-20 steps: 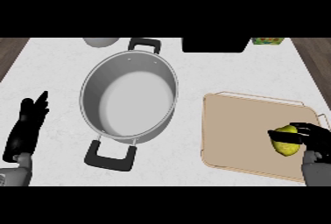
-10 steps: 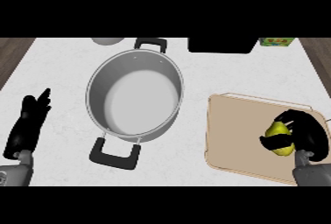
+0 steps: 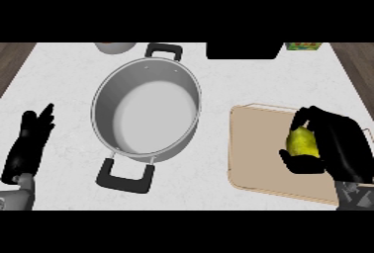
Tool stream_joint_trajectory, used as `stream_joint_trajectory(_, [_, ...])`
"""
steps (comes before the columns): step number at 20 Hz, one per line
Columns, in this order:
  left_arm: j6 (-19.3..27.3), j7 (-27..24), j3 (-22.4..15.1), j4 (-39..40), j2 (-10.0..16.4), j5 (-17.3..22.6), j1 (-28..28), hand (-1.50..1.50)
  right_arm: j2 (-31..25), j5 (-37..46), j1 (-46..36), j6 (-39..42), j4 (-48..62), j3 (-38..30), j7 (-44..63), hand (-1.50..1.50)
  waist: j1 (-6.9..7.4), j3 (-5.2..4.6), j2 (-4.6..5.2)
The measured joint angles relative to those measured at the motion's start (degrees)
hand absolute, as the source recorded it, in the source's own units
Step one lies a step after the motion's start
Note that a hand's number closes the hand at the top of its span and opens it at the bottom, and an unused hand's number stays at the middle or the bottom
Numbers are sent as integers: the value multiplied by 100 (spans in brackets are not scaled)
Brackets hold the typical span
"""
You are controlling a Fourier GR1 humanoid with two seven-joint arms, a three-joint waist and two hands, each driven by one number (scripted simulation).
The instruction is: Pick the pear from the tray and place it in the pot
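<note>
The right hand (image 3: 340,148) is holding the pear (image 3: 303,143), fingers curled round it, over the tray (image 3: 256,148) at the surface's (image 3: 226,74) right edge. The pick seems underway; the next move is calling for a lift leftward over the pot (image 3: 146,116). The left hand (image 3: 29,148) is resting open.

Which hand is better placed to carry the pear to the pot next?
Right: the right hand curls its fingers round the pear over the tray; the left hand rests open left of the pot.
</note>
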Motion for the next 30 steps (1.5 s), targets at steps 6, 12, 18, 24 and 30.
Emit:
stream_joint_trajectory(6, [17,-49,41,107,-27,-30,-62,0,228,-117,-395,-262,-1288,-96,-200,150,-35,4,13])
stream_joint_trajectory(12, [11,-83,21,80,-97,-102,-45,0,440,-168,-1339,635,-2425,-69,601,150,2,0,20])
stream_joint_trajectory(18, [-4,-162,19,210,-176,-169,-138,0,1316,-314,-2973,1627,-1996,298,1674,150,59,-5,32])
stream_joint_trajectory(24, [-61,-95,80,349,-167,-195,-336,0,2283,-337,-4189,1939,-774,334,2096,150,67,-2,42])
stream_joint_trajectory(30, [-185,-186,146,357,-124,-163,-303,0,2932,-374,-4994,1670,890,368,2092,150,121,-1,55])
